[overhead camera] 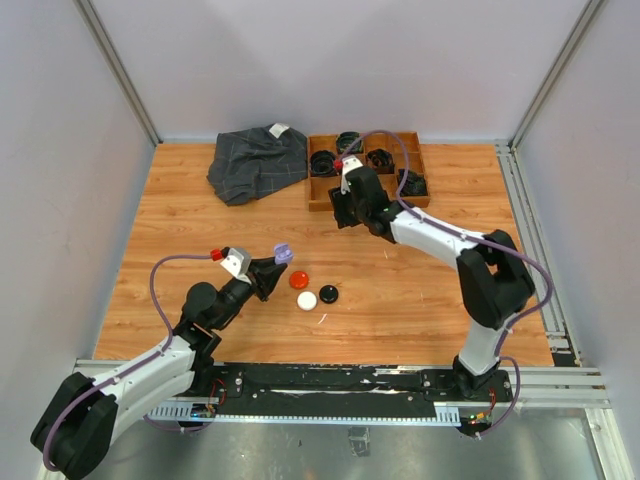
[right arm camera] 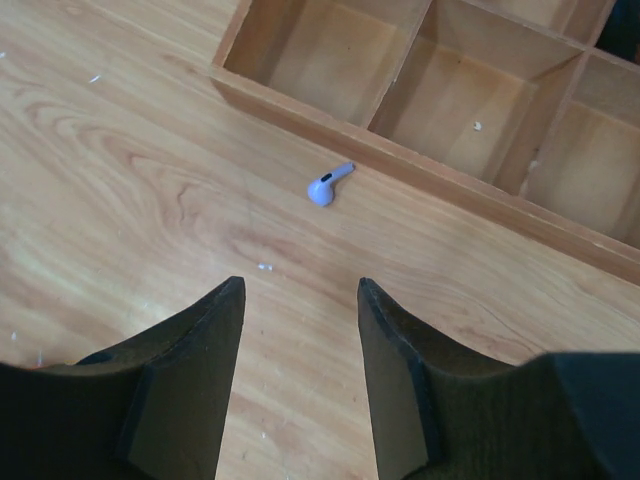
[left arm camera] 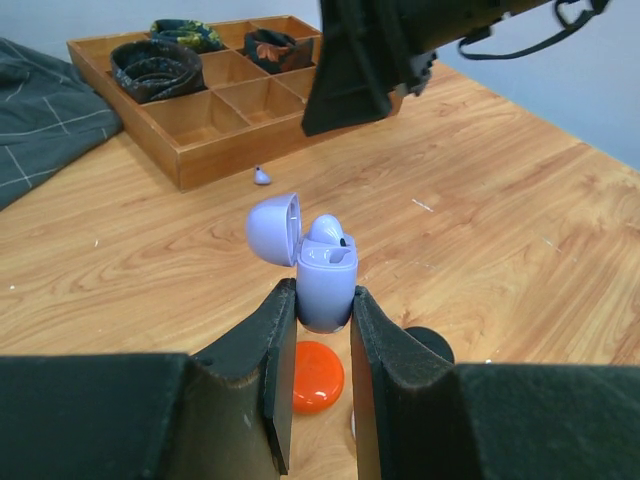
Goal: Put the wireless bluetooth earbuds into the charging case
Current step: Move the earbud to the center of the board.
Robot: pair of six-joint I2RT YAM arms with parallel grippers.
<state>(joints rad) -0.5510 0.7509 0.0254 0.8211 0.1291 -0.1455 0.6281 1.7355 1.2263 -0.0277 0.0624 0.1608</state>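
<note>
A light wooden table carries a crumpled grey cloth and a compartmented wooden tray. The left gripper is clamped on the lilac plastic charging case, holding it upright above the board with its lid swung open. The right gripper hovers by the tray's front wall, fingers apart and empty. Three small round pucks lie below the case: orange-red puck, white puck, black puck. One seated lilac earbud appears to be in the case already. The loose lilac earbud lies on the table just beside the tray, ungrasped. So roughly half remains.
</note>
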